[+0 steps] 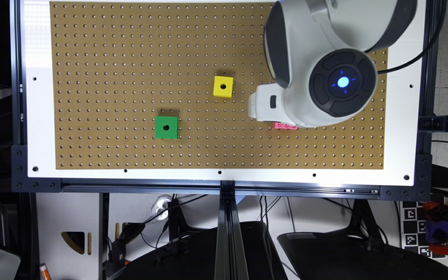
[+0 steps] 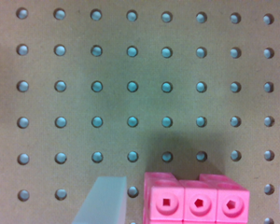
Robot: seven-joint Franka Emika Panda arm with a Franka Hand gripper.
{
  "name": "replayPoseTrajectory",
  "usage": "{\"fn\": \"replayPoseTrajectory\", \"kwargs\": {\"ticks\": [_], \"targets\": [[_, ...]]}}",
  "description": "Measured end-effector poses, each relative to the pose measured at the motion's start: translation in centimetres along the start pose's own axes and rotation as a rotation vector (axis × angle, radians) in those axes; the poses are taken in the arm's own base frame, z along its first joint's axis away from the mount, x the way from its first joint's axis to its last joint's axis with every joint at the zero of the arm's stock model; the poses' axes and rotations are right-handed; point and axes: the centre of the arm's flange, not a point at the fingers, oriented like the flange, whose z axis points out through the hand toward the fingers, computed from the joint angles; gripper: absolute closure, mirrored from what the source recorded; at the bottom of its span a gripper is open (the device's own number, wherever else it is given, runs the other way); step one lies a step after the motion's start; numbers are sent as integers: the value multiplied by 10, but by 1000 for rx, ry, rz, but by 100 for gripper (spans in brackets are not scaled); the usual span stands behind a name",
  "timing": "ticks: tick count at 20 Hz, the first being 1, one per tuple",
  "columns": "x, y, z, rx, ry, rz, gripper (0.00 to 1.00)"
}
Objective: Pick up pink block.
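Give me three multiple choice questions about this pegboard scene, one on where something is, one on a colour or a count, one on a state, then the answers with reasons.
1. Where is the pink block in the exterior view?
A. Left of the green cube
B. Partly under the arm, right of the yellow cube
C. On top of the yellow cube

2. How many cubes with a centre hole lie on the pegboard?
A. Two
B. Three
C. Four

3. How do the gripper fingers stand to the pink block in the wrist view?
A. Shut tight on it
B. Apart, one on either side of it
C. Holding it well above the board

Answers:
1 B: pink peeks out beneath the white wrist, right of the yellow cube.
2 A: the yellow one and the green cube.
3 B: one finger shows a gap beside the block, and the other sits at the far edge.
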Motion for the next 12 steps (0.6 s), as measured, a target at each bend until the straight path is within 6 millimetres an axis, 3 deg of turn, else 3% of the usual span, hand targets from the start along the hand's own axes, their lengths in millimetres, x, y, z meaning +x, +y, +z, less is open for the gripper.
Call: {"fn": "replayPoseTrajectory", "kwargs": {"ticks": [12], "targets": [[0,-13,-2,16,7,2,0]]}}
